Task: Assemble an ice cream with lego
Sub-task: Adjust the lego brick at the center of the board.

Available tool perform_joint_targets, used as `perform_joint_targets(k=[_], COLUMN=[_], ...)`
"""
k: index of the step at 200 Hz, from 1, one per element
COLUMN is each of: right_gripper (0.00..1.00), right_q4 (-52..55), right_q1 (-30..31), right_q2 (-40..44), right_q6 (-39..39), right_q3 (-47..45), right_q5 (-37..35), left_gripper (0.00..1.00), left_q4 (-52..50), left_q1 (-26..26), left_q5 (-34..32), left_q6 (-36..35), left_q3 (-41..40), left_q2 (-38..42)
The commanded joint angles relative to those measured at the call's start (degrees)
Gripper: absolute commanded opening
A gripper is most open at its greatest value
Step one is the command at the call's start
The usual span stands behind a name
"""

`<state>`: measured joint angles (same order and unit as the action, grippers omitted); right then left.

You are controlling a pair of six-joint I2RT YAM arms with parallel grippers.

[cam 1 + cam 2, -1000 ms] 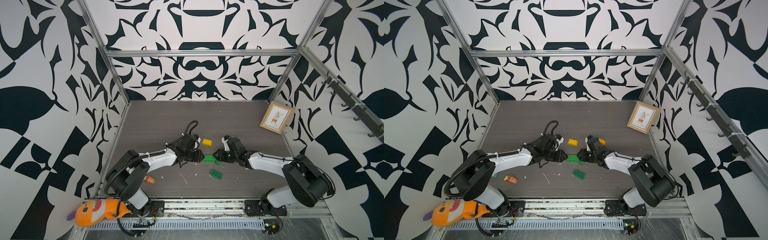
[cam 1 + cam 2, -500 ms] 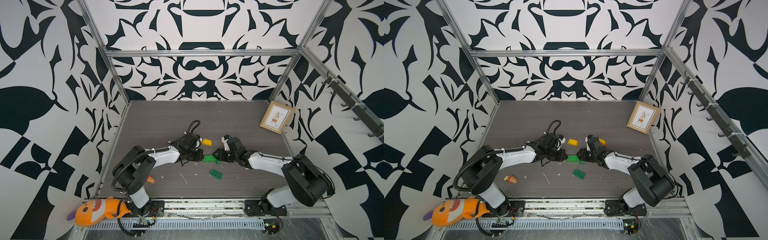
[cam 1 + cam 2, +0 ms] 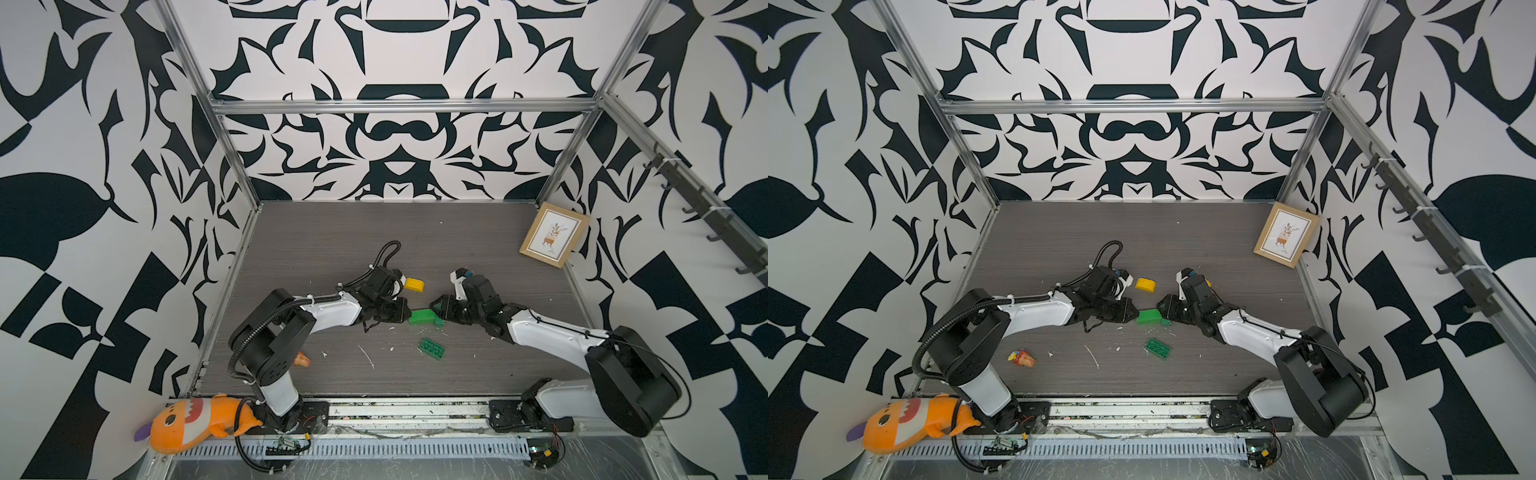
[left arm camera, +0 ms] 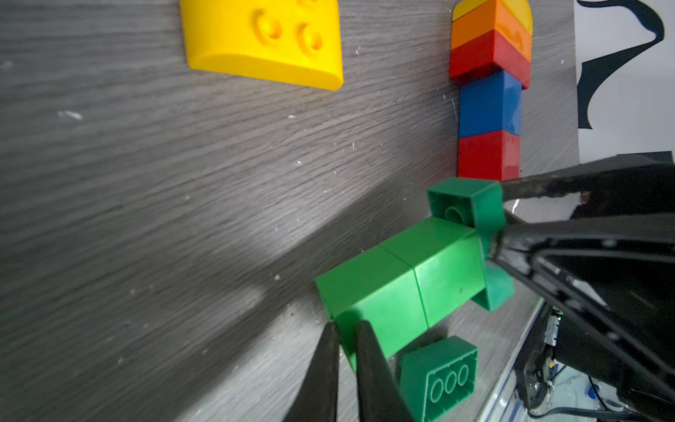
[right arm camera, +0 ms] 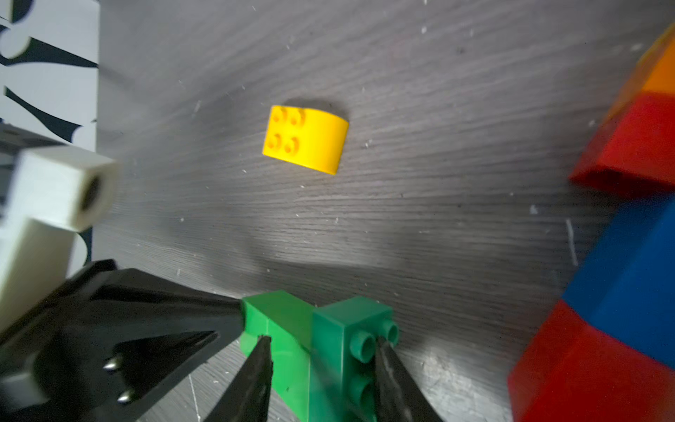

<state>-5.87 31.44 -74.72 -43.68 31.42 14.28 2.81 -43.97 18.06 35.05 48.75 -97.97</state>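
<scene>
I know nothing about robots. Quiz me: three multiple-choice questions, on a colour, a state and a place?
1. In the coloured lego stack, what lies between the two red bricks? A green brick B blue brick C yellow brick
2. The left gripper is: A wide open B shut, tips at the green lego piece C clamped on the blue brick
3. The loose yellow domed brick lies: A on the bare tabletop B atop the stack C in that gripper
Answers: B, red-blue-red in the left wrist view; B, its fingers meet at the piece's end; A, alone on the tabletop in both top views.
</scene>
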Motion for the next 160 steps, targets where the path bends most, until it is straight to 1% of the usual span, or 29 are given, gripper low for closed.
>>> perform_joint_targets(k=[1,36,94,120,139,160], right_gripper=[0.46,0.46,0.46,0.46,0.48,0.49], right_q4=[-1.0,1.1,1.4,3.9,6.2,7.9], right_q1=[1.0,1.6,5.1,7.0,7.3,7.4], right_q2=[3.7,5.6,2.7,2.6,3.2,3.7], right_q6=[-1.3,-1.2,-1.3,-0.4,0.5,1.5], right_q3=[2.0,3.5,6.7,8.4,9.1,10.4], right_q5=[4.1,3.8,3.1,1.1,-0.7,-1.6], left_gripper=[0.16,0.17,0.18,0.23,0.27,0.28], left_q4=[4.4,6.4,7.4,8.3,8.3,8.1], left_q1=[-1.4,-1.5,-1.4,-1.4,-1.4,-1.4], left_q5=[2.8,4.0,2.8,1.5,0.8,0.4], left_q6=[1.0,1.3,1.4,1.7,1.3,0.8], left_q3=[-0.8,-0.4,-3.6,-5.6,-6.1,-6.1], left_q2=[-1.9,-3.5,-2.8,-1.8,-0.8,0.0])
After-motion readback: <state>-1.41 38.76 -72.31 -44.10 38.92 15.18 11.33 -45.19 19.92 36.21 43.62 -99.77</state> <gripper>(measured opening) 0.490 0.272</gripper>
